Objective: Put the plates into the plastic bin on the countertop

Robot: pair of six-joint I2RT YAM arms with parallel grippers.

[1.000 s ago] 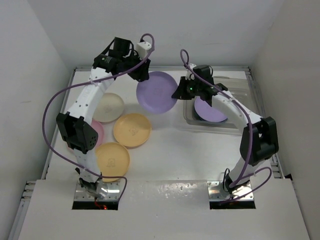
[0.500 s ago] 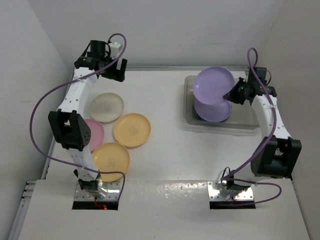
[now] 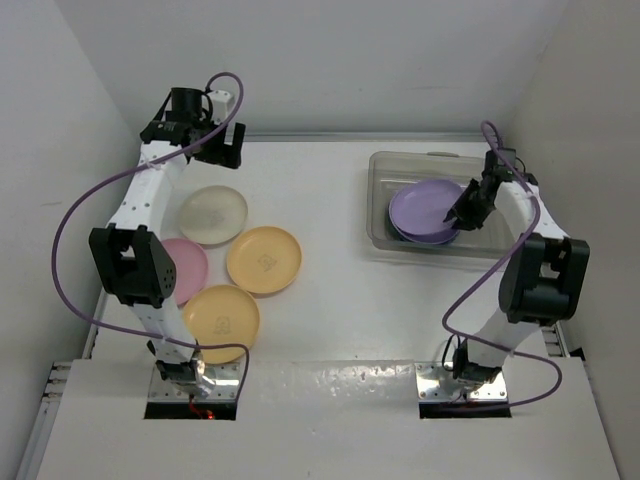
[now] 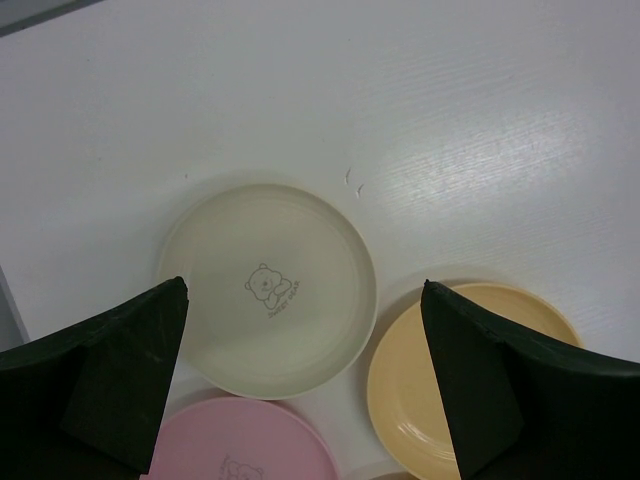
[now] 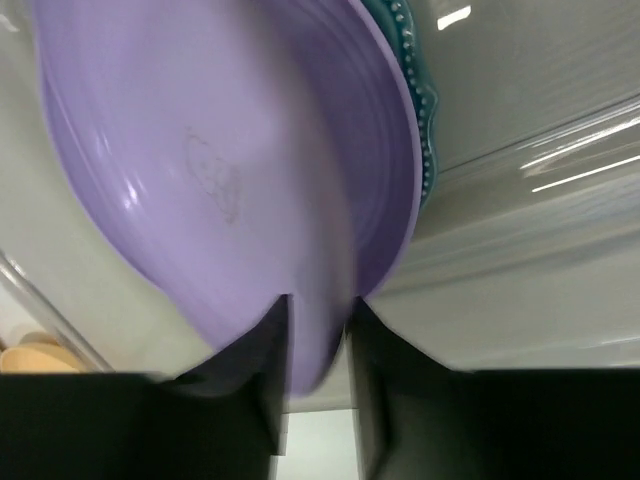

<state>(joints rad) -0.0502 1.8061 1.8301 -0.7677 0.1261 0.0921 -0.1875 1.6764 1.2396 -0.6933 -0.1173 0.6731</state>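
Observation:
A lavender plate [image 3: 427, 208] lies on a stack in the clear plastic bin [image 3: 378, 170] at the right of the countertop [image 3: 330, 200]. A dark teal scalloped plate [image 5: 425, 130] shows under it. My right gripper [image 3: 462, 215] is at the lavender plate's [image 5: 220, 170] near rim. Its jaws [image 5: 318, 310] have parted, with the rim loose between them. My left gripper [image 3: 225, 150] hangs wide open and empty above the cream plate [image 4: 268, 290]. Beside that one lie a pink plate [image 4: 240, 445] and a yellow-orange plate [image 4: 420, 380].
On the left of the countertop lie the cream plate [image 3: 213, 214], the pink plate [image 3: 185, 268] and two yellow-orange plates [image 3: 264, 260] [image 3: 224, 322], close together. White walls bound the surface at left, back and right. The bin wall [image 5: 520, 250] stands beside my right fingers.
My right gripper carried the lavender plate from the middle over to the bin, lowered it onto the stack and loosened its jaws. My left gripper let go of that plate, opened wide and swung back left.

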